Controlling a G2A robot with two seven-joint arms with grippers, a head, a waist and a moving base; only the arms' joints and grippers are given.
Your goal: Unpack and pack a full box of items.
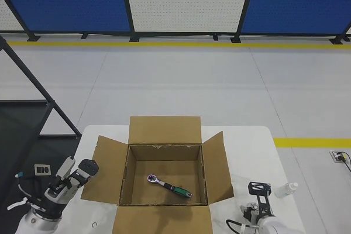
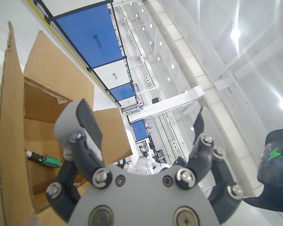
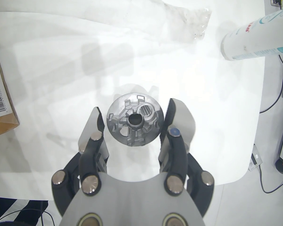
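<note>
The cardboard box (image 1: 164, 130) stands in the middle of the white table (image 1: 245, 146) with all four flaps folded outward, and its open top shows the bare floor inside. One thing lies in it: a ratchet wrench (image 1: 168, 186) with a green and black handle, flat on the bottom and set diagonally, its metal head toward the far left and its handle toward the near right. The left gripper (image 1: 89, 167) is outside the box, just left of the left flap, with its fingers spread wide apart and nothing between them; from its wrist view the wrench's green handle shows past the box wall. The right gripper (image 3: 135, 106) is over the table to the right of the box, near the near edge, and its fingers are apart on either side of a round grey metal disc (image 3: 134, 123) with a hole in its centre, the disc's face turned toward the wrist camera. On the table beyond it are a crumpled clear plastic bag (image 3: 186, 22) and, farther right, close to the table's edge, a white bottle (image 3: 254, 41) standing upright.
</note>
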